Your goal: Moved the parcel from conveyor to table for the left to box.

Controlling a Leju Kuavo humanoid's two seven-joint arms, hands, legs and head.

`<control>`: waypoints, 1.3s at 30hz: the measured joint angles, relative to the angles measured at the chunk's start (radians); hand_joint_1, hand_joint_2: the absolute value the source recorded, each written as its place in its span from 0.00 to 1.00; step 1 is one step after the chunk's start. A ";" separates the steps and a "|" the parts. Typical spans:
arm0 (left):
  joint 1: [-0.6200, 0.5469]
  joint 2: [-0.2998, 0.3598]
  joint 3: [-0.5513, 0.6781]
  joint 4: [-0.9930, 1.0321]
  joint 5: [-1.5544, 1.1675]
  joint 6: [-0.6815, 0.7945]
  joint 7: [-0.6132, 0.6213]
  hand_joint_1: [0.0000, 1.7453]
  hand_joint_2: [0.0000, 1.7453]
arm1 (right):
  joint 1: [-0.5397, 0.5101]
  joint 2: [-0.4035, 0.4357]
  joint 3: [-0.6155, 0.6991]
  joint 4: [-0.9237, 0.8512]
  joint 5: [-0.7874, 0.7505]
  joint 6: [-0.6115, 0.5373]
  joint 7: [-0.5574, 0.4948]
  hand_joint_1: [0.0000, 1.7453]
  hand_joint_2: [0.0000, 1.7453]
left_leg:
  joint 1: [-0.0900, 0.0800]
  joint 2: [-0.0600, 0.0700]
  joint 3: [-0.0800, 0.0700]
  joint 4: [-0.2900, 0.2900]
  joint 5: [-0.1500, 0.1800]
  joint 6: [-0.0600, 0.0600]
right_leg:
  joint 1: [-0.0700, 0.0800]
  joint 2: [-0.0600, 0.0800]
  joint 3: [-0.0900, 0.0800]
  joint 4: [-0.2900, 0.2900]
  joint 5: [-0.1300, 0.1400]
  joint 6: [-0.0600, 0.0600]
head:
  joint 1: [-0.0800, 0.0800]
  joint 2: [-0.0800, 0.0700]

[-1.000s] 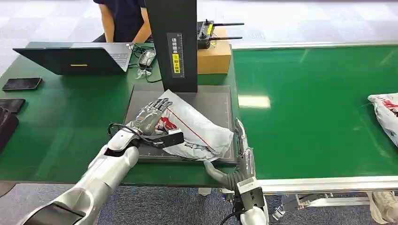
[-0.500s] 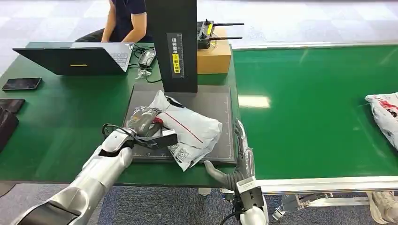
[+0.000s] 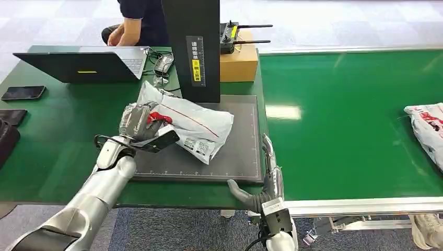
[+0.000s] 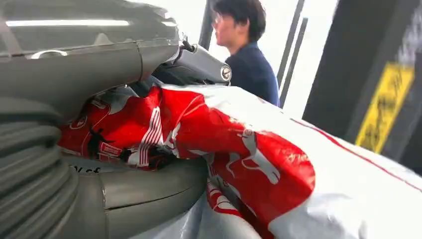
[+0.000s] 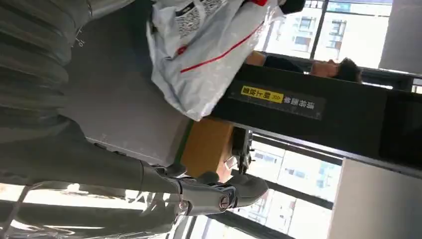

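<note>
**Left robot hand grips parcel over the mat**

Left robot hand [image 3: 137, 121] clutches the parcel [image 3: 189, 123] by its red end, raising that end off the dark mat [image 3: 237, 151] on the desk [image 3: 57, 141], presumably to set it aside. Right robot hand [image 3: 267, 172] waits open-fingered at the desk edge.

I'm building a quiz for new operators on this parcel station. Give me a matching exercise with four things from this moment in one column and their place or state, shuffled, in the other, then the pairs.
Things:
1. left hand
2. right hand
3. second parcel
4. laptop

Places or states:
A. lies on the green conveyor, at its far right
B. stands open on the green table, near a person
C. grips the white and red parcel over the dark mat
D. open, holds nothing, at the mat's near right corner

Pairs: 1-C, 2-D, 3-A, 4-B
</note>
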 measured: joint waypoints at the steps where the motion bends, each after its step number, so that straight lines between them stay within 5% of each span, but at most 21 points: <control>1: 0.000 0.000 0.008 -0.006 0.020 0.011 -0.015 1.00 1.00 | 0.000 0.000 0.001 0.000 0.000 -0.002 0.000 0.00 1.00 | 0.000 0.000 0.000 0.000 0.000 0.000 | 0.000 0.000 0.000 0.000 0.000 0.000 | 0.000 0.000; 12: -0.006 0.022 0.120 -0.061 0.259 0.083 -0.155 1.00 1.00 | 0.002 0.000 0.014 0.007 -0.004 -0.018 0.000 0.00 1.00 | 0.000 0.000 -0.001 0.000 0.000 0.000 | 0.000 0.000 -0.001 0.000 0.000 0.000 | 0.000 0.000; 23: -0.044 0.063 0.309 -0.114 0.212 0.099 -0.211 1.00 1.00 | 0.033 0.000 0.015 -0.003 -0.003 -0.036 0.000 0.00 1.00 | 0.000 0.001 -0.002 0.000 0.000 0.000 | 0.001 0.002 -0.002 0.000 0.000 0.000 | 0.000 0.000; 32: -0.120 0.093 0.709 -0.111 0.216 0.100 -0.271 1.00 1.00 | 0.061 0.000 0.015 -0.031 -0.005 -0.062 0.000 0.00 1.00 | 0.001 0.002 -0.002 0.000 0.000 0.000 | 0.001 0.002 -0.002 0.000 0.000 0.000 | 0.000 0.000; 39: -0.160 0.094 1.016 -0.134 -0.120 0.101 -0.228 1.00 1.00 | 0.075 0.000 0.018 -0.039 -0.012 -0.095 -0.001 0.00 1.00 | 0.001 0.002 -0.002 0.000 0.000 0.000 | 0.001 0.002 -0.002 0.000 0.000 0.000 | 0.000 0.000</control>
